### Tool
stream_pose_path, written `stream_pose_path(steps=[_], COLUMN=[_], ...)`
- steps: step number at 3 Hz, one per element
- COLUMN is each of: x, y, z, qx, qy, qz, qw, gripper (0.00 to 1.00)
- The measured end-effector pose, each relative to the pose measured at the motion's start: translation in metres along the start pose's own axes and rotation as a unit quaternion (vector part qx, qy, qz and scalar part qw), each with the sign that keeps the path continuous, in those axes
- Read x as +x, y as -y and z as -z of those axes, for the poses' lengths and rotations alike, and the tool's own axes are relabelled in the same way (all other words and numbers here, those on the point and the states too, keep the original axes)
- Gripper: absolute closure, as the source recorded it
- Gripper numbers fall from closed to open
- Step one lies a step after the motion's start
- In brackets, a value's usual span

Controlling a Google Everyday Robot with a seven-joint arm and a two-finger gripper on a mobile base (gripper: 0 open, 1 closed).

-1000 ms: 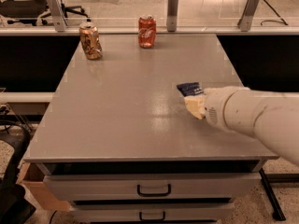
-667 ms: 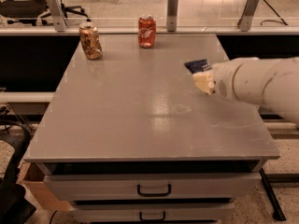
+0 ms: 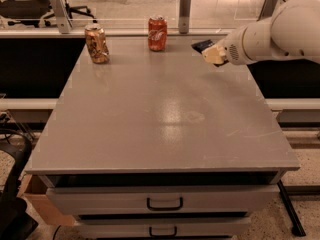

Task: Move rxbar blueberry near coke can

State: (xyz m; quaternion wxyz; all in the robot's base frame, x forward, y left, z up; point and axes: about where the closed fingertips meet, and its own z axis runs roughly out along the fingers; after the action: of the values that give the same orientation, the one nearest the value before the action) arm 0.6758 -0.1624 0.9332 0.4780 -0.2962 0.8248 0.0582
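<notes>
Red coke can (image 3: 157, 33), gold-brown patterned can (image 3: 96, 43), navy rxbar blueberry (image 3: 201, 45) in cream tool (image 3: 212, 54), far right above grey table (image 3: 165, 114).

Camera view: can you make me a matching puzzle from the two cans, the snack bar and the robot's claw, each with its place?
1 coke can
2 gold can
3 rxbar
4 gripper

A back left of the table
B over the table's back right, shut
C held at the gripper's tip
D back middle of the table

Pairs: 1-D, 2-A, 3-C, 4-B
</notes>
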Motion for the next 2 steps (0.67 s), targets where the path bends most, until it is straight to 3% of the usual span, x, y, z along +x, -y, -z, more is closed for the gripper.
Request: stream_pose_path(steps=[2], x=[-0.0047], y=[-0.0032], z=[-0.0051], qx=[0.01], qy=[0.007], qz=[0.004], qw=[0.9999], gripper=[1.0])
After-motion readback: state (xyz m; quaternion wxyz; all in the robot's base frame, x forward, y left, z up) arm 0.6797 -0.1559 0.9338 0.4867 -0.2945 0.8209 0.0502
